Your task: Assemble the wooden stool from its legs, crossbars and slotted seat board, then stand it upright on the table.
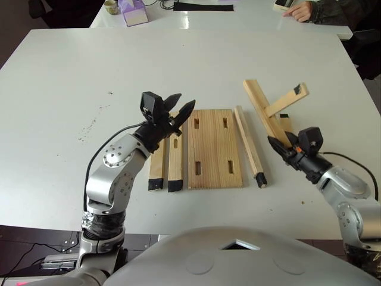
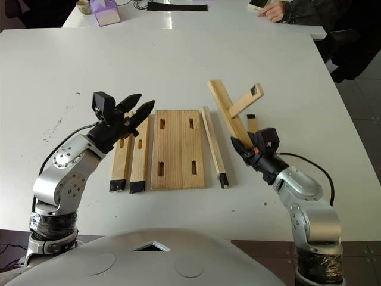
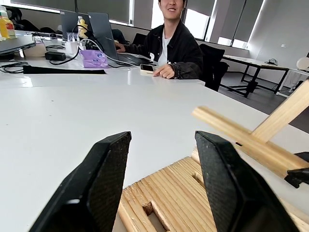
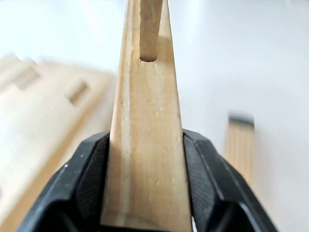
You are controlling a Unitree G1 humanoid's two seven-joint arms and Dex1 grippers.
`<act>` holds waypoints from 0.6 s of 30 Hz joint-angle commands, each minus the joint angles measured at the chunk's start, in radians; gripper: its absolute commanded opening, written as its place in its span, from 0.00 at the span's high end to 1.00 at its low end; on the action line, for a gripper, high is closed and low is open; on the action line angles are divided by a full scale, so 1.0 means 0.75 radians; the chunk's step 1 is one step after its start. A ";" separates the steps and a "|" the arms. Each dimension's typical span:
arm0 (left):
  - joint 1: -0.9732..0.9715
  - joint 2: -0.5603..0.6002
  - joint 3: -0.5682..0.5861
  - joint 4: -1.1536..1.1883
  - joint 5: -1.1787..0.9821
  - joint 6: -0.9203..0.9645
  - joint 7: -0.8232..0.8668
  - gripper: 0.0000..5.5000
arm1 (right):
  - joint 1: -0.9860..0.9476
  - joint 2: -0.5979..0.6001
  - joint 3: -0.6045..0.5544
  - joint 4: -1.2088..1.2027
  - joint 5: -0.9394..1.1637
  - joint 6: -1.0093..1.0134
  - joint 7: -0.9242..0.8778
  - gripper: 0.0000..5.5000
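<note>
- Left eye view: the pale, slotted seat board point(image 1: 215, 148) lies flat at frame centre on the white table point(image 1: 71, 77), with four slots cut through it. Two legs point(image 1: 175, 161) with dark tips lie side by side against its left edge. A loose slat point(image 1: 250, 146) lies just beside its right edge. The left gripper point(image 1: 184, 100) hovers over the legs' far ends, fingers spread and holding nothing.
- Right eye view: right of centre, the right gripper point(image 2: 241, 145) is clamped on the near end of an angled leg point(image 2: 223, 104) that runs toward the upper left. A crossbar point(image 2: 244, 101) branches from it toward the upper right. A short dark-tipped piece point(image 2: 252, 123) lies just beside the gripper.
- Left wrist view: the black fingers point(image 3: 91, 188) stand wide apart over the seat board's straight grain and one slot. The joined leg and crossbar lie beyond.
- Right wrist view: ribbed black fingers point(image 4: 84, 179) press both sides of the light, faintly speckled leg. The crossbar enters a rounded slot in it.
</note>
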 commanded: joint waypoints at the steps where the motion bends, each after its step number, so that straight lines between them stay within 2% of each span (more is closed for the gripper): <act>1: -0.103 0.024 0.110 -0.082 -0.266 0.113 -0.045 0.49 | -0.254 -0.114 -0.151 -0.007 0.339 0.089 0.166 0.62; 6: -0.211 0.077 0.222 -0.153 -0.805 0.242 -0.092 0.37 | -0.468 -0.266 -0.254 0.078 0.844 0.298 0.322 0.62; 10: -0.326 0.171 0.256 -0.113 -1.076 0.301 -0.124 0.36 | -0.568 -0.375 -0.242 0.156 1.111 0.421 0.431 0.62; 14: -0.378 0.222 0.241 -0.072 -1.189 0.318 -0.138 0.36 | -0.677 -0.442 -0.203 0.228 1.222 0.475 0.487 0.62; 18: -0.332 0.255 0.164 -0.087 -1.150 0.339 -0.209 0.36 | -0.760 -0.467 -0.102 0.263 1.208 0.500 0.567 0.62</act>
